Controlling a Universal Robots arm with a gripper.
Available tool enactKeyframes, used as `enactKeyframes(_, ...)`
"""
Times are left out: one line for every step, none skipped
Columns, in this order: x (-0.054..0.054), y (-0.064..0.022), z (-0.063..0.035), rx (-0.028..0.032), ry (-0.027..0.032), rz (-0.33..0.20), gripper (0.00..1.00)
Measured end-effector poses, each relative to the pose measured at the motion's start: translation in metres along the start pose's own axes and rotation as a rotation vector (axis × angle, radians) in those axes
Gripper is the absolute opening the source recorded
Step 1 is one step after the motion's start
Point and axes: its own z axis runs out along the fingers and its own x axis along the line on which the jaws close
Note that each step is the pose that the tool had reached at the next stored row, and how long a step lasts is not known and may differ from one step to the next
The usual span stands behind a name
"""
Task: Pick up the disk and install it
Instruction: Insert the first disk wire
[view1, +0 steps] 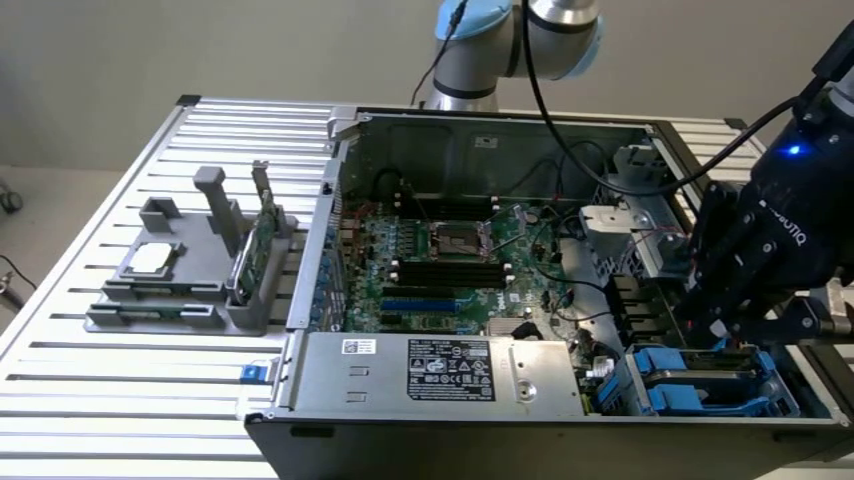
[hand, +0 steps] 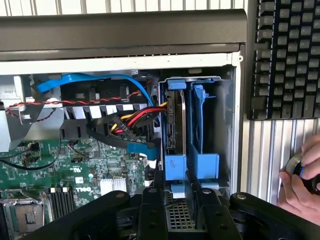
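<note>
The gripper (hand: 182, 200) is just above the blue-framed disk (hand: 184, 130), standing on edge in the drive bay (hand: 226, 125) at the computer case's (view1: 400, 120) front corner; seating it likely needs straight, level pressure.

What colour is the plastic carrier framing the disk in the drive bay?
Blue. The carrier around the disk shows best in the wrist view, standing upright in the bay.

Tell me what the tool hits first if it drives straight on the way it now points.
Most likely the disk in its blue carrier: the tool points straight into the drive bay of the computer case, directly over the disk's edge. Depth is unclear, so contact may already exist.
</note>
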Motion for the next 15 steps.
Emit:
enactKeyframes(0.000, -0.0005, 0.0002, -0.0001, 0.0002, 0.000, 0.31)
enactKeyframes(0.002, -0.0010, 0.0001, -0.0001, 0.0003, 0.001, 0.31)
enactKeyframes(0.004, -0.0012, -0.0001, -0.0002, 0.0000, 0.001, 0.31)
enactKeyframes(0.006, -0.0013, 0.0000, -0.0002, 0.0003, 0.001, 0.31)
enactKeyframes(0.009, -0.0015, -0.0001, -0.0002, 0.0001, 0.001, 0.31)
enactKeyframes(0.011, -0.0017, -0.0003, -0.0002, -0.0007, 0.002, 0.31)
enactKeyframes(0.014, -0.0018, -0.0003, -0.0003, -0.0020, 0.002, 0.31)
enactKeyframes(0.016, -0.0018, -0.0006, -0.0005, -0.0046, 0.002, 0.31)
enactKeyframes(0.018, -0.0014, -0.0010, -0.0007, -0.0094, 0.003, 0.31)
enactKeyframes(0.019, -0.0007, -0.0016, -0.0010, -0.0148, 0.003, 0.31)
enactKeyframes(0.021, 0.0002, -0.0024, -0.0013, -0.0206, 0.004, 0.31)
enactKeyframes(0.022, 0.0013, -0.0032, -0.0017, -0.0269, 0.004, 0.31)
enactKeyframes(0.022, 0.0024, -0.0041, -0.0021, -0.0337, 0.005, 0.31)
enactKeyframes(0.023, 0.0035, -0.0049, -0.0024, -0.0409, 0.006, 0.31)
enactKeyframes(0.024, 0.0045, -0.0058, -0.0029, -0.0484, 0.006, 0.31)
